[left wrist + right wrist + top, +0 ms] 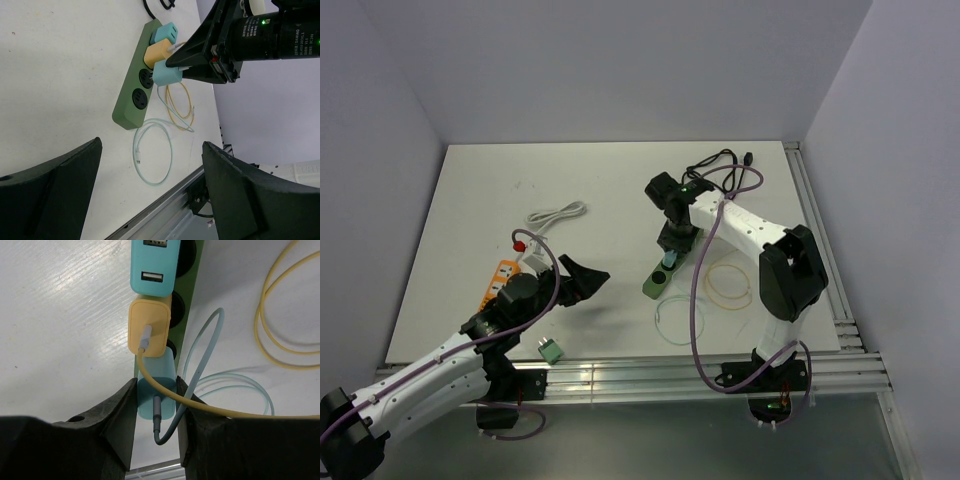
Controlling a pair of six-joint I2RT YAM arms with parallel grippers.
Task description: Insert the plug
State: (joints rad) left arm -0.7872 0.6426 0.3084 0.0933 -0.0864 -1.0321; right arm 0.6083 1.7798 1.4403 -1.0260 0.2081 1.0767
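Observation:
A green power strip (658, 281) (131, 95) lies mid-table. It carries a teal USB charger (154, 265) and a yellow charger (149, 329) with a yellow cable; a light blue plug (156, 396) (167, 73) with a blue cable is not yet in it. My right gripper (156, 407) (670, 252) is shut on the light blue plug, which stands over the strip just beside the yellow charger. My left gripper (150, 185) (582, 281) is open and empty, hovering left of the strip.
An orange power strip (500, 277) with a white cable (555, 214) and a red-tipped piece (518, 243) lies at the left. A small green block (550, 350) sits near the front rail. Yellow (728, 283) and blue (672, 318) cable loops lie beside the green strip. A black cable (725, 165) lies at the back.

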